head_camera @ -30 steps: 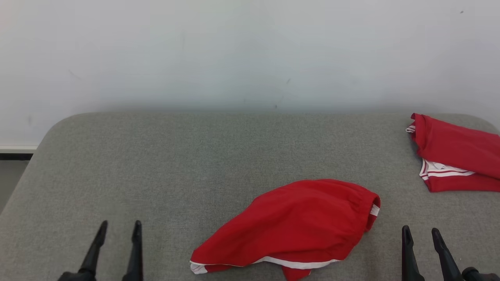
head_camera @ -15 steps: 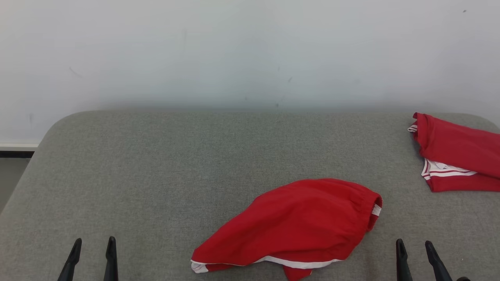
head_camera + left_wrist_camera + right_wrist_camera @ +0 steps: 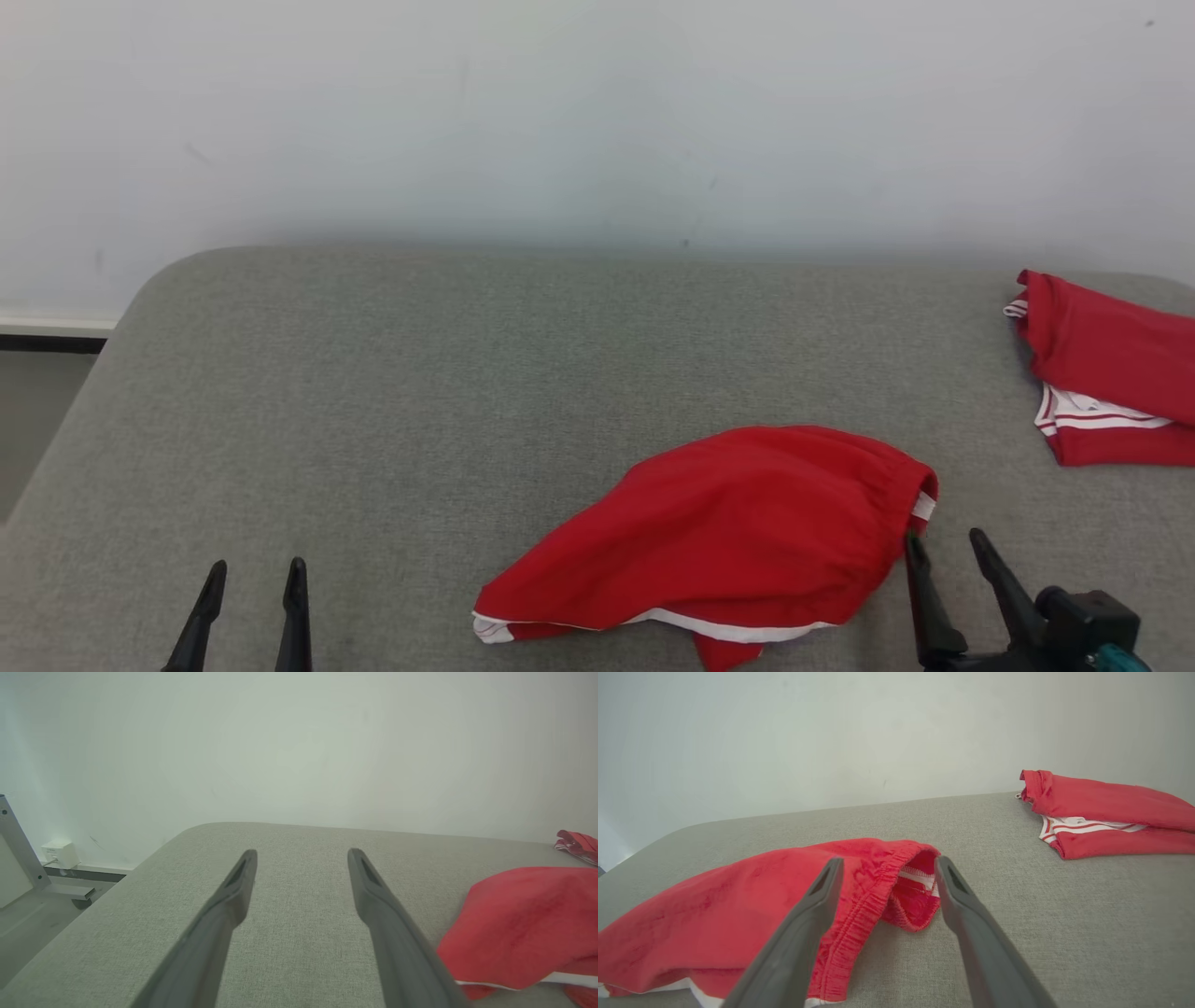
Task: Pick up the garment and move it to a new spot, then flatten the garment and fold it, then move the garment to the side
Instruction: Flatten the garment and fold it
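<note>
The garment [image 3: 747, 523] is lying lengthwise along front edge of grey pad [image 3: 420, 373], waistband beside wide right pincer [image 3: 945, 537]; left pincer [image 3: 257, 565], wide, well apart.

On one grey worktop [image 3: 420, 392], two pieces of red clothing: one crumpled garment [image 3: 738, 523] and, to its right and farther back, one folded garment [image 3: 1111, 373]. Two end effectors, each with two dark fingers [image 3: 224, 914]: the left end effector [image 3: 259, 564] well left of the crumpled garment, the right end effector [image 3: 945, 535] just beside its right edge. One white wall box [image 3: 58, 854] far to its left.
</note>
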